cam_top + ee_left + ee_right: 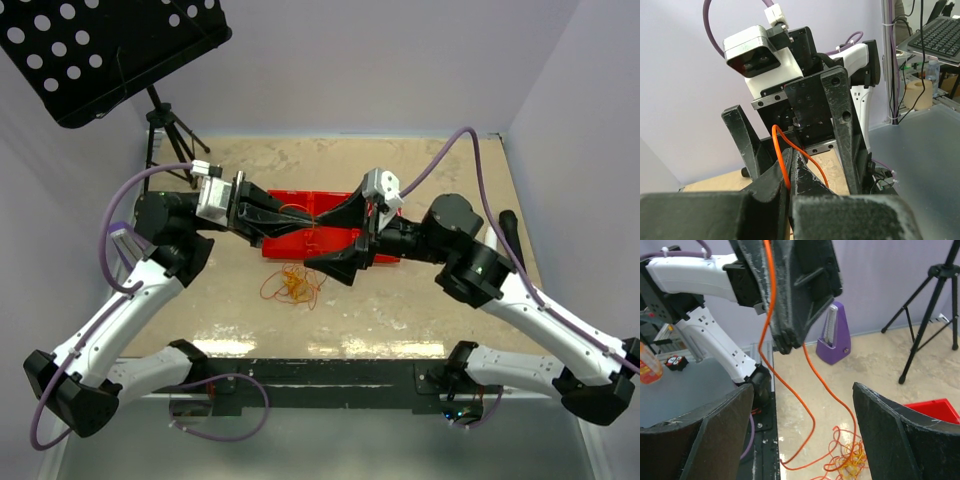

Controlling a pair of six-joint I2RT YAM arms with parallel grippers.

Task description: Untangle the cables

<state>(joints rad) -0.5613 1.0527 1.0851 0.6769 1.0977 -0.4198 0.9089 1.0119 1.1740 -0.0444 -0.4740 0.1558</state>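
Clearly, the left gripper (790, 164) was closed completely, and one orange cable (775, 142) was pinched between the tips of its fingers. In the left wrist view, a loop of this cable was seen standing up above the pinch. In the right wrist view the same cable was seen to run down along the closed fingers and then to hang in two strands towards the table (420, 300). The lower ends of the strands were joined to the tangle of cables (292, 285), which was lying in a loose heap on the table surface, just beside the near edge of the red tray (295, 243). Yellow cables were also in the heap.

The right gripper (802, 390) was opened wide. Nothing was held between its fingers, and nothing was touched by them. It was pointed at the left gripper, tip facing tip, and the hanging strands were seen through the gap between its fingers. Both grippers were held above the red tray, near each other but apart. A purple metronome (834, 337) and a black tripod (932, 310) were seen beyond them in the right wrist view.
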